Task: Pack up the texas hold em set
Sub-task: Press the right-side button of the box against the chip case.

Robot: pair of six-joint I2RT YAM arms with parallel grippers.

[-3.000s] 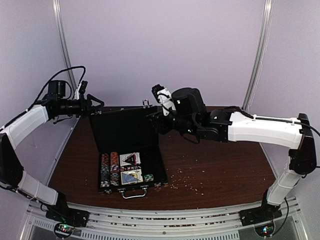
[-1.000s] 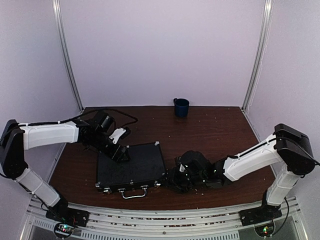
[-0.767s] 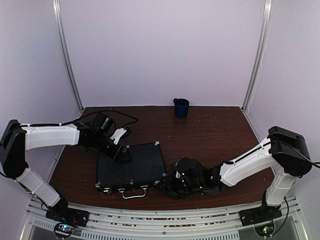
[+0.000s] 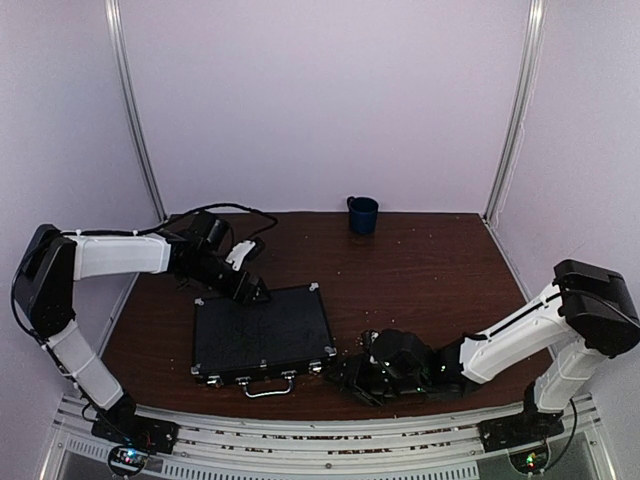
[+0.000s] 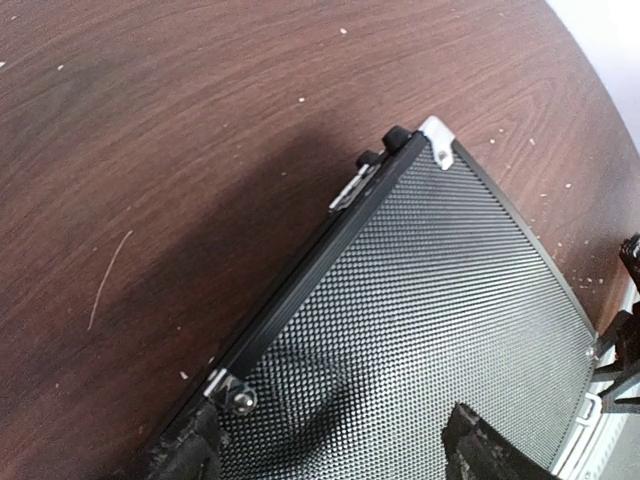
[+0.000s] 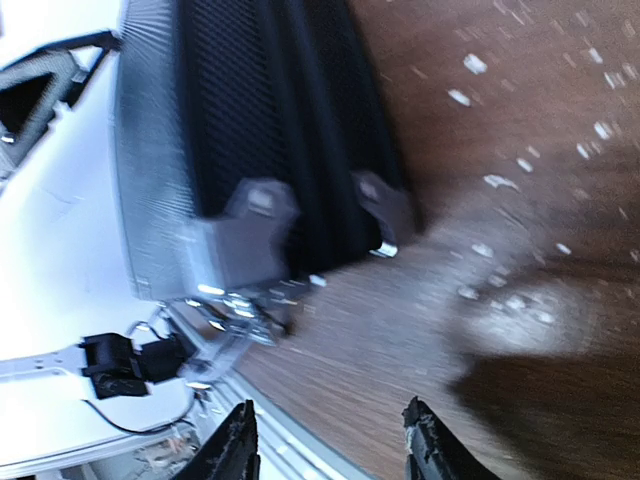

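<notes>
The black case [image 4: 262, 335] with silver corners, latches and handle [image 4: 268, 388] lies closed and flat on the brown table. Chips, cards and dice are hidden. My left gripper [image 4: 252, 291] is open, its tips over the middle of the lid's back edge; the left wrist view shows the dimpled lid [image 5: 430, 320] and a silver fitting [image 5: 437, 152] between the spread fingers. My right gripper [image 4: 347, 381] is open and empty, low on the table just right of the case's front right corner [image 6: 262, 215], near a latch [image 6: 245, 305].
A dark blue mug [image 4: 362, 215] stands at the back of the table. Small white crumbs [image 4: 400, 330] are scattered on the wood right of the case. The table's front edge and metal rail [image 4: 320, 425] lie just below the right gripper.
</notes>
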